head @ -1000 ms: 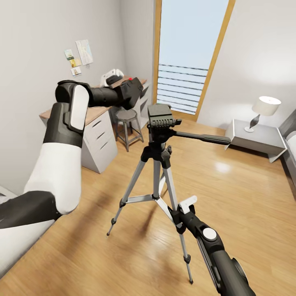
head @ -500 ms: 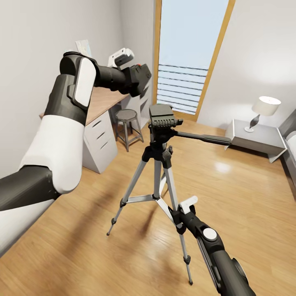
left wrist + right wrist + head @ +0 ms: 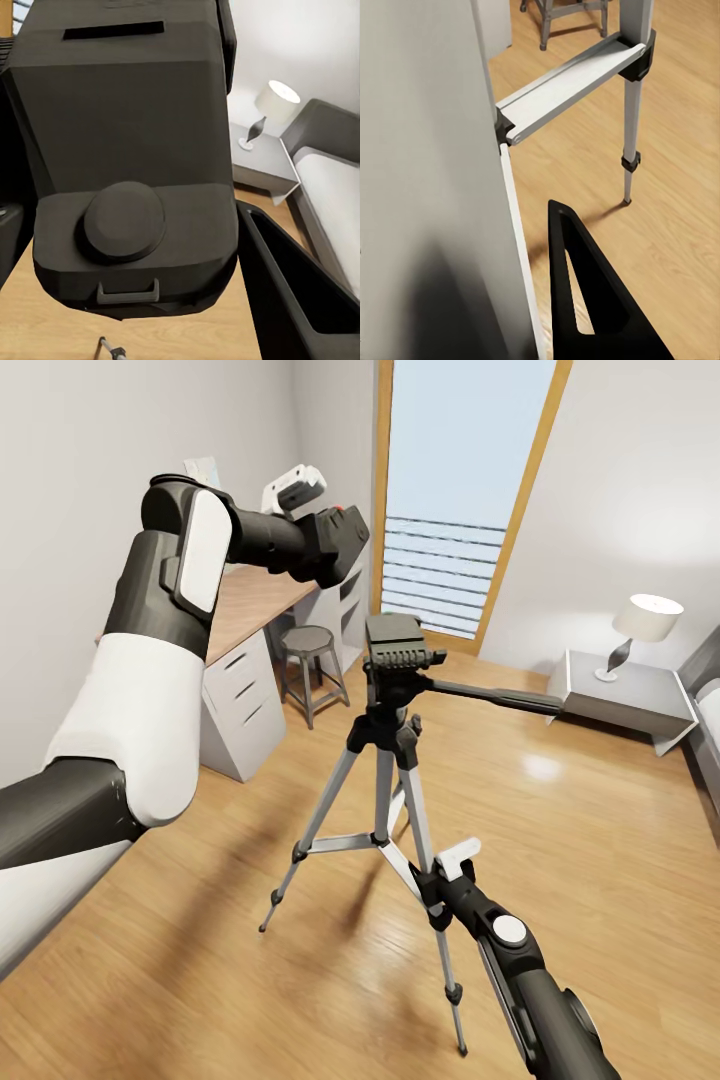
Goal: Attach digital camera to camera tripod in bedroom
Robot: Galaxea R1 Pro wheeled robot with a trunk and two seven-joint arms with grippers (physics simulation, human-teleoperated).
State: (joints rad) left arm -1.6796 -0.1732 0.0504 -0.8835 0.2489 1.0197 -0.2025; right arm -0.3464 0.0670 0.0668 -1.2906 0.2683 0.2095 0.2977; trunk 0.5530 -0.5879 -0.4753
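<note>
My left gripper (image 3: 322,548) is raised and shut on the digital camera (image 3: 340,538), a black body with a red button on top. The camera hangs above and slightly left of the camera tripod's black head (image 3: 393,641). In the left wrist view the camera (image 3: 127,150) is up close, with one finger (image 3: 300,300) beside it. The tripod stands on the bedroom's wood floor on silver legs, its long pan handle (image 3: 500,698) pointing right. My right gripper (image 3: 432,882) is shut on the tripod's front leg (image 3: 435,187), and one black finger (image 3: 585,300) shows beside that leg.
A desk (image 3: 250,605) with drawers and a stool (image 3: 310,650) stand at the left wall. A tall window (image 3: 460,490) is behind the tripod. A nightstand (image 3: 625,695) with a lamp (image 3: 645,620) sits at the right, next to a bed edge (image 3: 710,710).
My left arm has lifted the camera from desk height up and to the right, toward the tripod head. Over the last half second it barely moved. The right arm and the tripod stay still.
</note>
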